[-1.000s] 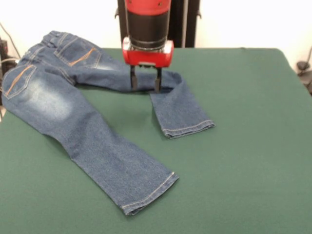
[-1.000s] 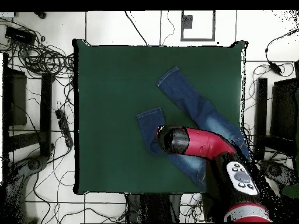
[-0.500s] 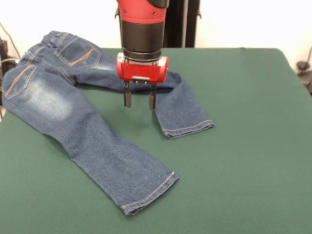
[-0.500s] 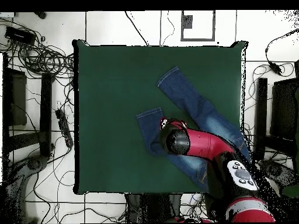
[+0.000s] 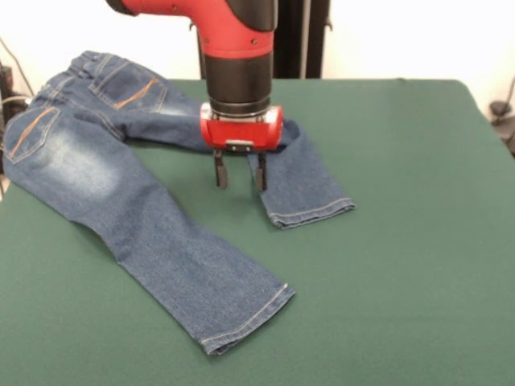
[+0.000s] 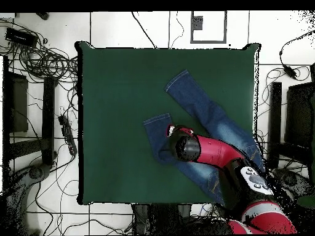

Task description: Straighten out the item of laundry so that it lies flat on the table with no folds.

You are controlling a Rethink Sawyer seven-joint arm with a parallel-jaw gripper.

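The small pair of blue denim jeans (image 5: 121,185) with faded pale patches and orange-stitched back pockets lies on the dark green felt-covered counter (image 5: 402,241), towards the left in the front view, its waistband at the far left corner. We see one leg stretched out flat towards the near edge, while the other runs sideways and then bends sharply, its lower part turned down to the hem. That bend is the fold we judge must come out. Our red and black arm's pincer (image 5: 239,169) hangs just above the bent leg's inner edge, beside the bend, its two dark fingers (image 5: 219,170) parted and gripping nothing, presumably placed to take the cloth there. We see no containers anywhere on the counter.
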